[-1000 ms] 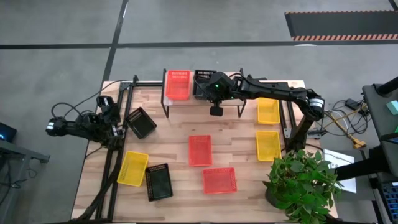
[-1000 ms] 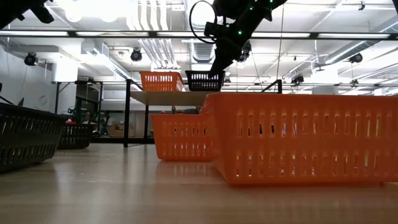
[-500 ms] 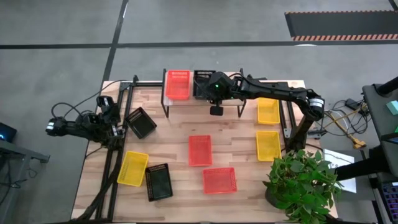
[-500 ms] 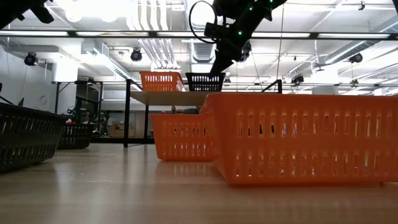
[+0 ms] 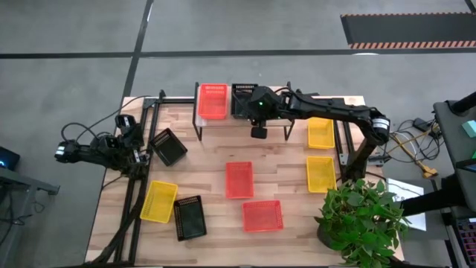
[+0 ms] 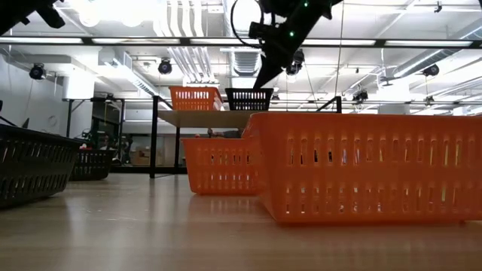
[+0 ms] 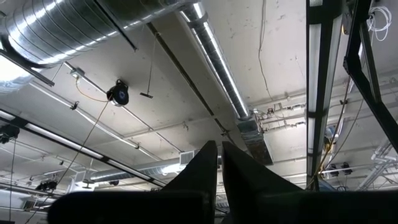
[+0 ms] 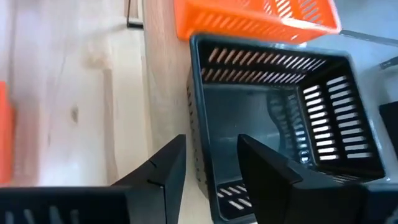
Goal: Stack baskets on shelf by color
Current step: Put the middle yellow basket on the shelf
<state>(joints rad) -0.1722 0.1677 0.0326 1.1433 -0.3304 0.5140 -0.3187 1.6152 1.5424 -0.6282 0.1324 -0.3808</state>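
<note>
Right gripper [image 8: 208,165] jaws are parted astride the black basket [image 8: 273,118] wall on the shelf [image 5: 242,119], top centre; basket could be snagged and dragged off on retreat.

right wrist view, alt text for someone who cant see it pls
The right claw stands open astride the near wall of a black basket on the light wooden shelf. A red-orange basket sits just beyond it.

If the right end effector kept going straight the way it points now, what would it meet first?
Most likely the near wall of the black basket on the shelf. The right end effector stands open astride that wall, so one finger would reach the basket's floor; depth is unclear.
</note>
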